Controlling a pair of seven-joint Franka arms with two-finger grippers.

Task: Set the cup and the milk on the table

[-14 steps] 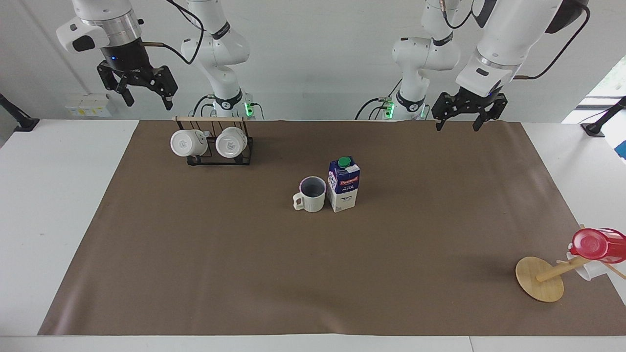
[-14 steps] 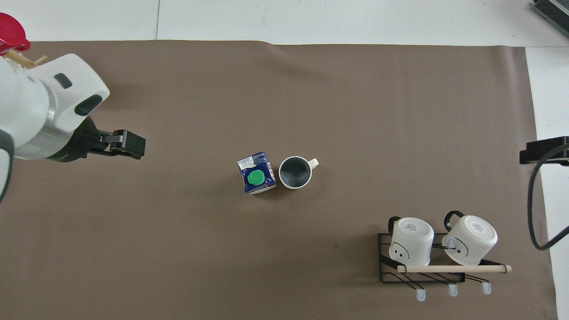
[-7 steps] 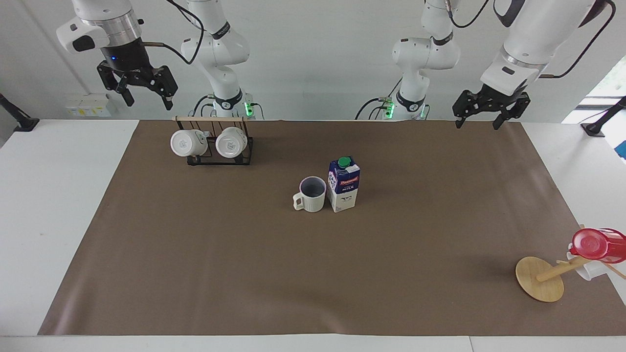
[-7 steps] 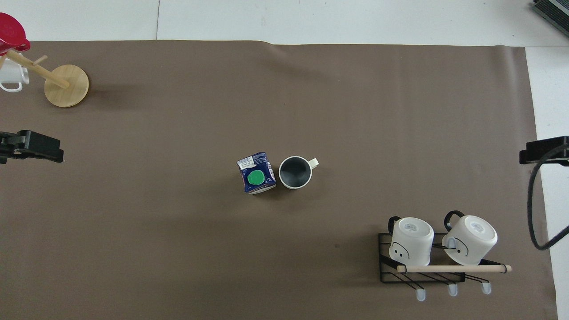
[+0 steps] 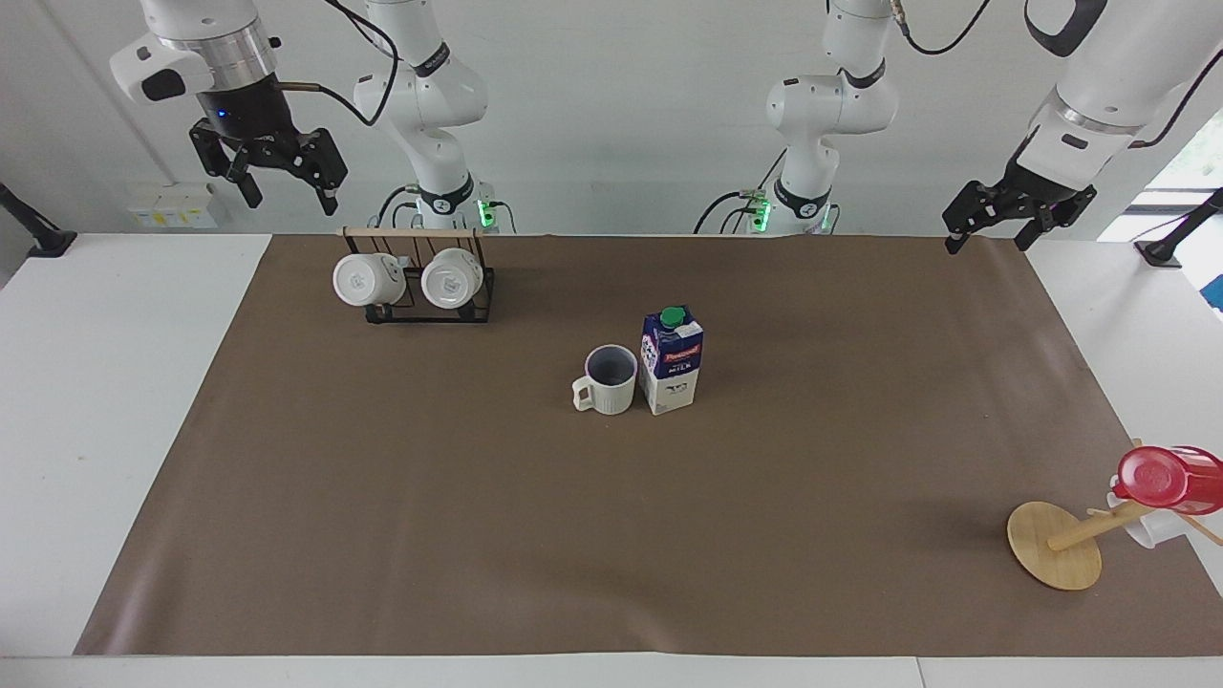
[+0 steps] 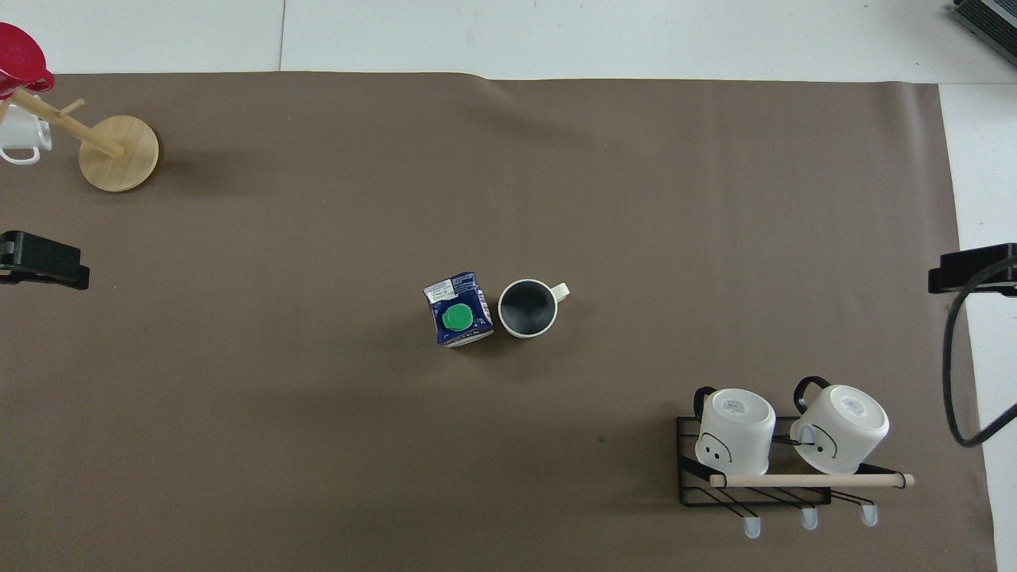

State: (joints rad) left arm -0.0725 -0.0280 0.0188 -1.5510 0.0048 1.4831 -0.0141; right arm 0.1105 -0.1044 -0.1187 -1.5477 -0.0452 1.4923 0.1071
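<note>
The ribbed cream cup (image 5: pixel 609 379) (image 6: pixel 528 308) stands upright on the brown sheet of the table (image 5: pixel 611 535) (image 6: pixel 318 445), its handle pointing toward the right arm's end. Beside it, toward the left arm's end, stands the milk (image 5: pixel 672 360) (image 6: pixel 458 319), a blue and white carton with a green cap. They almost touch. My left gripper (image 5: pixel 989 223) hangs open and empty in the air over the sheet toward the left arm's end. My right gripper (image 5: pixel 279 182) hangs open and empty high over the table's edge beside the mug rack.
A black wire rack (image 5: pixel 427 291) (image 6: pixel 763 469) holding two glossy white mugs stands near the right arm's base. A wooden mug tree (image 5: pixel 1056 545) (image 6: pixel 117 141) with a red cup (image 5: pixel 1168 477) stands at the sheet's corner farthest from the right arm's base.
The left arm has swung away from the middle toward its own end of the table, gripper still open. The right arm, cup and milk have not moved.
</note>
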